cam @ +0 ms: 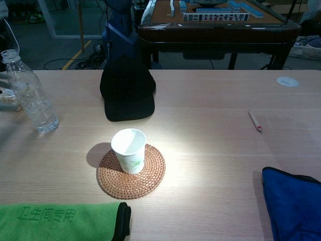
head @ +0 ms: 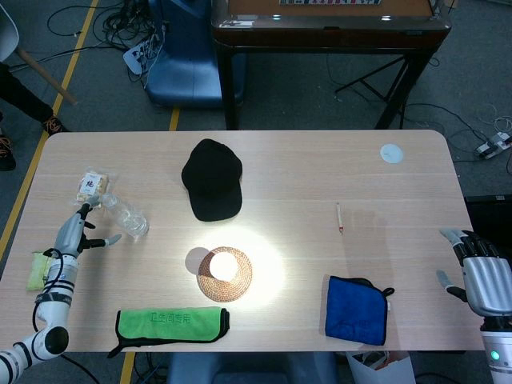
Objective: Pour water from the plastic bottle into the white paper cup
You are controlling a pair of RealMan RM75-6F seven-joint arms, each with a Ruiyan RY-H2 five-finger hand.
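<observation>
I'm holding my left hand (head: 74, 234) just left of the plastic bottle (head: 126, 215), fingers spread apart and gripping nothing. One fingertip is pointing right toward the bottle's base and there is a small gap between them in the head view; I'm not touching it as far as I can tell. The bottle is standing upright on the left part of the table (head: 320, 172), long axis vertical, cap off and mouth open at the top in the chest view, where it (cam: 30, 94) is showing at the far left. So the bottle is lying to the right of my left fingers and slightly farther from me. Just beyond it a snack packet (head: 94, 185) is lying on the table.

The white paper cup (cam: 129, 150) is sitting upright on a round woven coaster (cam: 150, 176), nearer to me than the bottle and well to its right, close to the table's middle. I'm judging the approach as the step in hand: closing in on the bottle's side from the left.

My right hand (head: 482, 276) is hanging off the right edge of the table, fingers apart and empty, well away from both bottle and cup. The left hand is clearly the nearer one.
</observation>
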